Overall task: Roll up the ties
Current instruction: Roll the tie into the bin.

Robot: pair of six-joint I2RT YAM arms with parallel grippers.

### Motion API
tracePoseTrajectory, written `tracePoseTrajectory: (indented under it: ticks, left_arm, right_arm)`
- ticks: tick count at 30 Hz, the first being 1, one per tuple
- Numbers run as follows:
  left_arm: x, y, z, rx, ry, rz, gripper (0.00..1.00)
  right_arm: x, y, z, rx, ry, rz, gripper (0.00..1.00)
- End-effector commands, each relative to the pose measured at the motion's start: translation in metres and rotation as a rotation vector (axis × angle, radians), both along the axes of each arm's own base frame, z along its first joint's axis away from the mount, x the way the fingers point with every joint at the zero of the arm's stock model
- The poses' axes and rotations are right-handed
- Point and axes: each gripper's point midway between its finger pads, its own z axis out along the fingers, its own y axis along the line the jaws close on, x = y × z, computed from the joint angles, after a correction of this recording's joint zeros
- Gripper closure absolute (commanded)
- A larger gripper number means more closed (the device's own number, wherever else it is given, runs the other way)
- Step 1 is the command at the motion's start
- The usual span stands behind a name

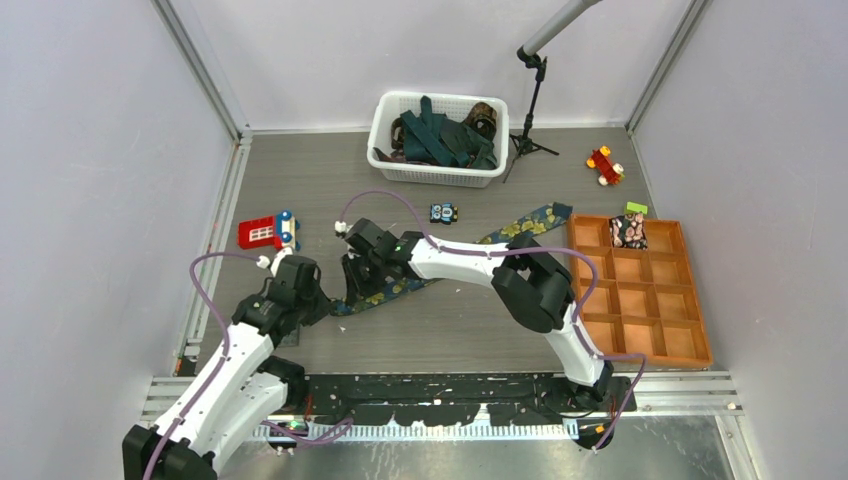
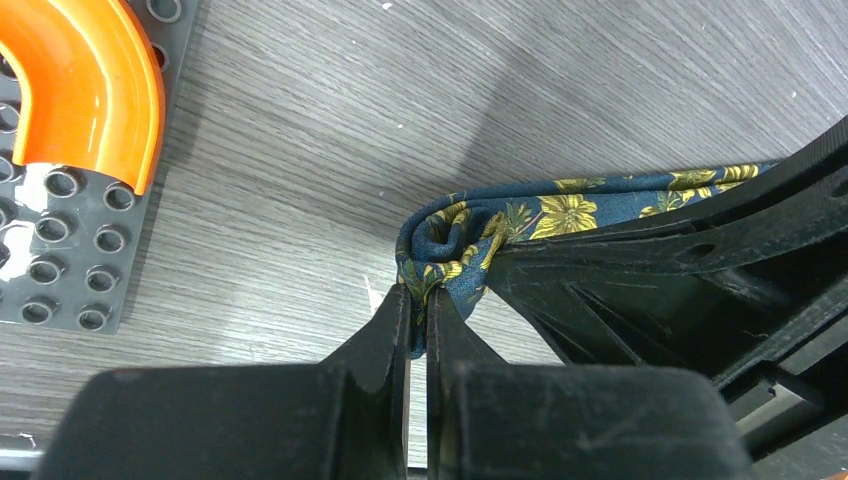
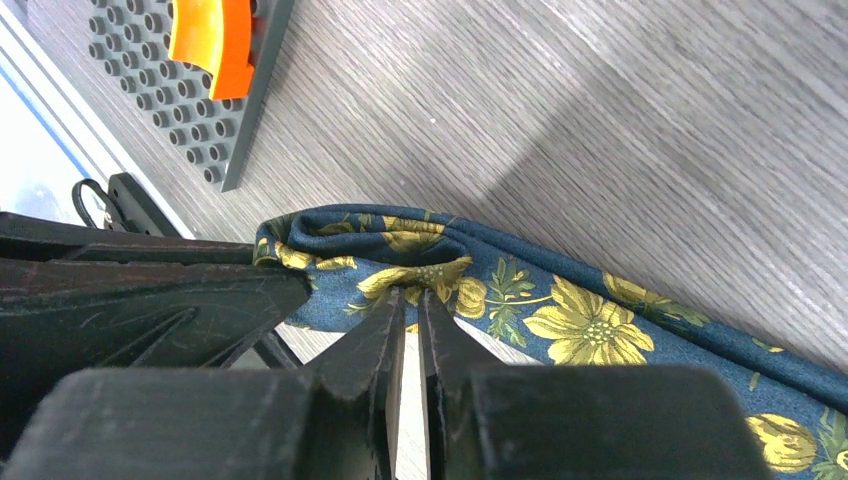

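Navy flowered tie (image 2: pixel 570 208) pinched twice

Left wrist: left gripper (image 2: pixel 418 300) jaws nipped onto folded tie end, on grey table (image 2: pixel 300 150). Right wrist: right gripper (image 3: pixel 412 300) jaws squeezing same bunched fold. Top: tie laid diagonally toward orange tray (image 1: pixel 690 300); other ties (image 1: pixel 440 135) heaped in white basket (image 1: pixel 440 178).

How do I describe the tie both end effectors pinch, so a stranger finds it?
From the white basket, come toward the arms. One tie lies diagonally from near the orange tray to the left end effector and right end effector. Only it is navy with yellow flowers; the basket's ties are teal or brown.
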Motion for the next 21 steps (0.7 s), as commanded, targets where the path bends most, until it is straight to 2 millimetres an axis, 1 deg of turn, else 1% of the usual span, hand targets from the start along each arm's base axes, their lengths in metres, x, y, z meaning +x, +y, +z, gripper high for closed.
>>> tracePoseTrajectory:
  ticks: [1, 12, 21]
  left_arm:
    - [0.004, -0.002, 0.017, -0.006, -0.034, -0.019, 1.0]
    - [0.009, -0.003, 0.026, -0.009, -0.043, -0.012, 1.0]
    - [0.013, -0.007, 0.034, -0.017, -0.05, -0.022, 1.0]
  right_arm:
    - [0.007, 0.015, 0.02, 0.059, -0.027, 0.005, 0.85]
    - [-0.009, 0.018, 0.007, 0.049, 0.019, 0.029, 0.87]
    - [-0.015, 0.03, 0.002, 0.06, 0.041, 0.047, 0.87]
